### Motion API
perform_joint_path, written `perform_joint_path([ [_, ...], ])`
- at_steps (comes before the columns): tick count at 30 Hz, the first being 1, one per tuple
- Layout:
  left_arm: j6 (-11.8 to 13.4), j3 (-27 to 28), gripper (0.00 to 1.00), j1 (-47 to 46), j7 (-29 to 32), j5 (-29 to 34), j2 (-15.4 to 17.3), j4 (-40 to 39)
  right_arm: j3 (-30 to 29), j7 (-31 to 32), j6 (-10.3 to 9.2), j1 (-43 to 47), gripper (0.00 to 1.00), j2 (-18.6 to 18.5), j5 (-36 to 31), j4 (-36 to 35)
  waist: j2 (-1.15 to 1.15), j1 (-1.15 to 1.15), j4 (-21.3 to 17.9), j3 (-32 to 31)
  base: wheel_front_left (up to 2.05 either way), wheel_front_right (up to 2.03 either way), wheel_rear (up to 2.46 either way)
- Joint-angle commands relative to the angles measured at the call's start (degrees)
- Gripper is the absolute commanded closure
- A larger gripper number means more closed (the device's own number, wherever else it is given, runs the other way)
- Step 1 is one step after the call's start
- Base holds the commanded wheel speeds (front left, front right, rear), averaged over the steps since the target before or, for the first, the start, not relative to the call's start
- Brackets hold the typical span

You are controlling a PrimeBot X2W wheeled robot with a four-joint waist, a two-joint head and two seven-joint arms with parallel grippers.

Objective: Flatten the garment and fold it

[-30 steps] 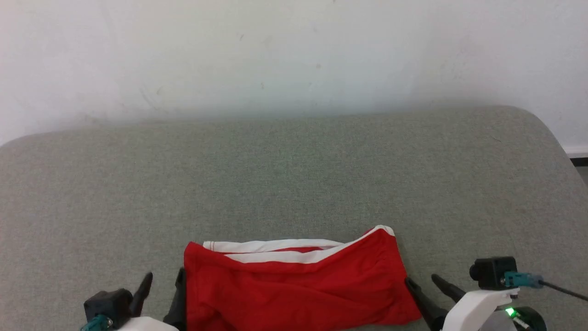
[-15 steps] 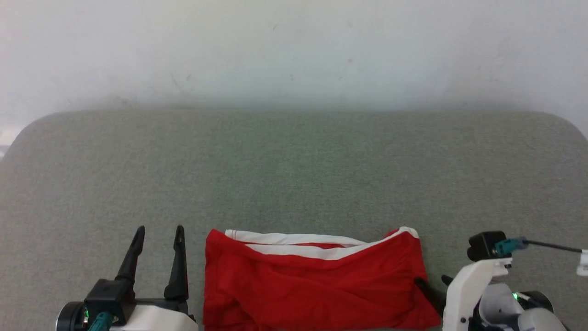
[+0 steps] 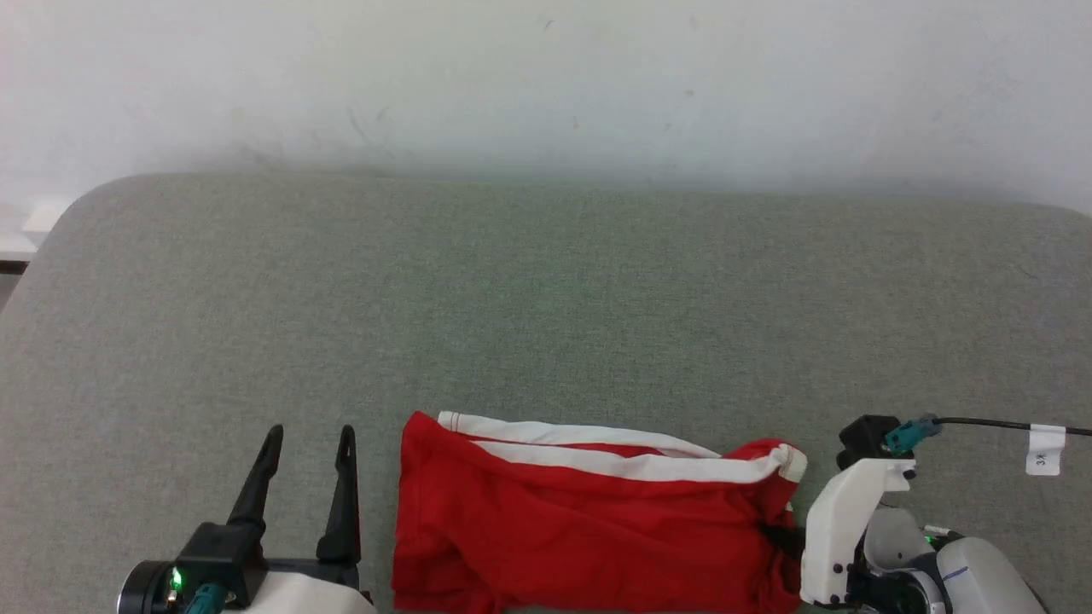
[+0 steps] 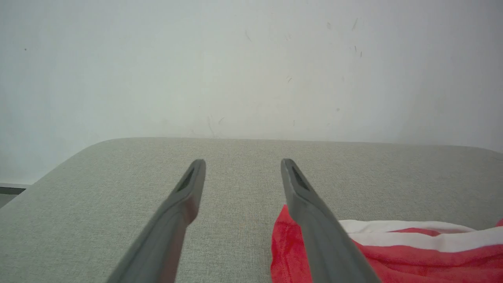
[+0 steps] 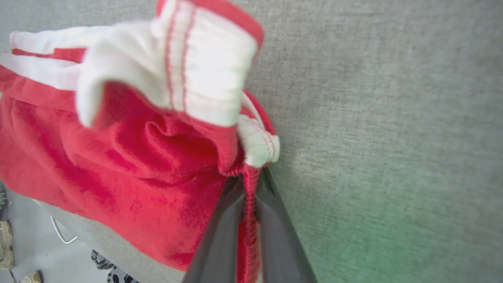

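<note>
One garment, long axis left-right, white band facing away.

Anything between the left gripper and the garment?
Nothing: the head view shows a bare strip of grey cushion between the left gripper and the garment.

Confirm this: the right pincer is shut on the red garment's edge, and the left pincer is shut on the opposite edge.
Wrong on the left pincer: it stands open beside the red garment, holding nothing, as the left wrist view shows. The right pincer is shut on the garment's edge.
</note>
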Motion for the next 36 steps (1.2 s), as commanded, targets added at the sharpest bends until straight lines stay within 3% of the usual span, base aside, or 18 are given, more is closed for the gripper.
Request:
perform_joint_path([
  [1,-0.41,0.41,0.00,0.76,-0.26,0.67,-0.39,0.25,1.45,0.55,0.03,1.62,1.00,1.11,0.97,1.00,0.00,0.00,-0.39,-0.36,0.00,0.00,0.00],
  [9,-2.01,1.81,0.00,1.55,-0.27,2.57,-1.67,0.61,-2.58,-1.91,0.03,3.84,1.00,-2.81,5.11,-7.55,0.00,0.00,-1.62,-2.23,0.00,0.00,0.00],
  [17,-3.11,2.86,0.00,2.59,-0.27,3.99,-2.78,0.27,-15.14,2.03,0.03,8.63,1.00,-4.68,5.76,-9.23,0.00,0.00,-2.25,-3.24,0.00,0.00,0.00],
  [20,-3.44,3.30,0.00,2.81,-0.27,4.32,-3.09,0.54,-18.99,5.69,0.03,8.43,1.00,-1.94,8.44,-9.26,0.00,0.00,-2.46,-3.35,0.00,0.00,0.00],
  [25,-3.89,3.83,0.00,3.16,-0.27,4.81,-3.62,1.09,-22.22,14.63,0.03,6.22,1.00,3.43,19.80,-10.39,0.00,0.00,-2.67,-3.79,0.00,0.00,0.00],
  [30,-4.67,3.96,0.00,2.97,-0.27,5.15,-4.00,1.84,-18.30,17.14,0.03,3.45,1.00,4.31,33.74,-8.83,0.00,0.00,-2.22,-4.34,0.00,0.00,0.00],
  [33,-5.04,3.95,0.00,2.71,-0.27,5.22,-4.29,2.64,-11.32,12.33,0.03,1.24,1.00,4.33,39.47,-6.36,0.00,0.00,-1.67,-4.33,0.00,0.00,0.00],
  [36,-5.35,3.72,0.00,2.07,-0.27,5.53,-4.51,3.01,-3.55,4.68,0.03,-1.43,1.00,4.34,40.30,-3.35,0.00,0.00,-0.58,-4.01,0.00,0.00,0.00],
])
